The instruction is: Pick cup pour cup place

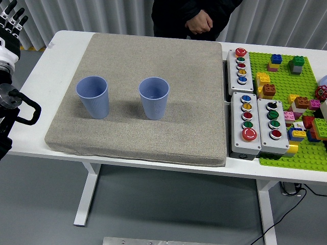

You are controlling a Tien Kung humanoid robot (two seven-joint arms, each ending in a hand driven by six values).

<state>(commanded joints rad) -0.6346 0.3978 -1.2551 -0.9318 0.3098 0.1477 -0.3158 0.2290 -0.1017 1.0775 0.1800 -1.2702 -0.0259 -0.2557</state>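
- Cups: two blue ribbed ones stand upright on a grey mat point(153, 132), well apart from each other. The left cup point(93, 96) is near the mat's left edge; the right cup point(154, 98) is toward the middle. Neither is touched by anything.
- Mat covers most of the white table point(56, 56).
- Left hand point(11, 20) is raised at the upper left corner, off past the table's left edge, fingers spread and holding nothing. Its arm point(13, 104) runs down the left edge, well apart from the cups.
- Right of the mat lie three grey button boxes point(254, 122), touching one another, with coloured buttons.
- Further right, a green baseplate point(291, 92) carries scattered toy bricks.
- A person in black stands at the far side, hands point(200, 23) clasped in front, above the table's edge and clear of the mat.
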